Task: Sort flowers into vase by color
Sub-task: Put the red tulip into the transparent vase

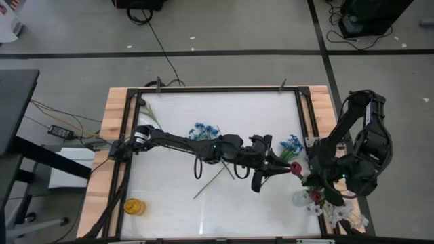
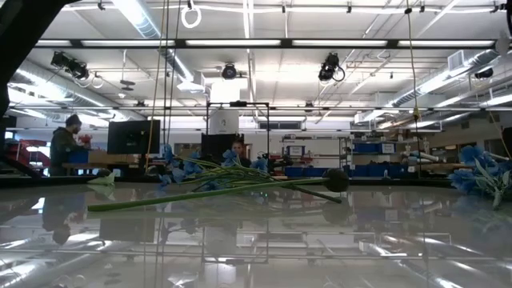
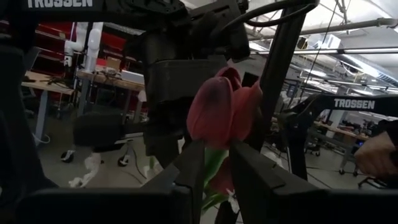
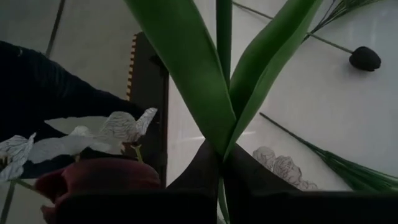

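Note:
My left gripper [image 1: 288, 167] reaches across the table to its right side and is shut on a dark red tulip [image 3: 219, 109], also seen from above as a tulip [image 1: 296, 167]. My right gripper [image 1: 313, 177] hovers at the table's right edge, shut on a green stem with two long leaves [image 4: 211, 81]. Both hold the same flower. A clear vase [image 1: 303, 198] by the right edge holds a red tulip [image 1: 315, 196]. White sprays [image 1: 342, 215] sit beside it. A blackish bud [image 2: 336, 180] on a long stem lies flat on the table. Blue bunches [image 1: 203, 130] [image 1: 291, 144] lie farther back. My left gripper pinches the tulip's stem just below the bud [image 3: 214, 155] between its two fingers, coming level from the table's left. The bud stands beyond the fingertips, lifted clear of the table. My right gripper pinches the green stem where the two leaves meet [image 4: 222, 149] between its two fingers. The leaves fan out beyond the fingertips toward the table's middle. The stem is lifted clear of the table.
A yellow object [image 1: 133, 207] sits at the table's near left corner. A loose green stem [image 1: 213, 179] lies mid-table under my left arm. Black rails [image 1: 302, 108] frame the white table top. People stand in the room [image 2: 64, 140] beyond the table.

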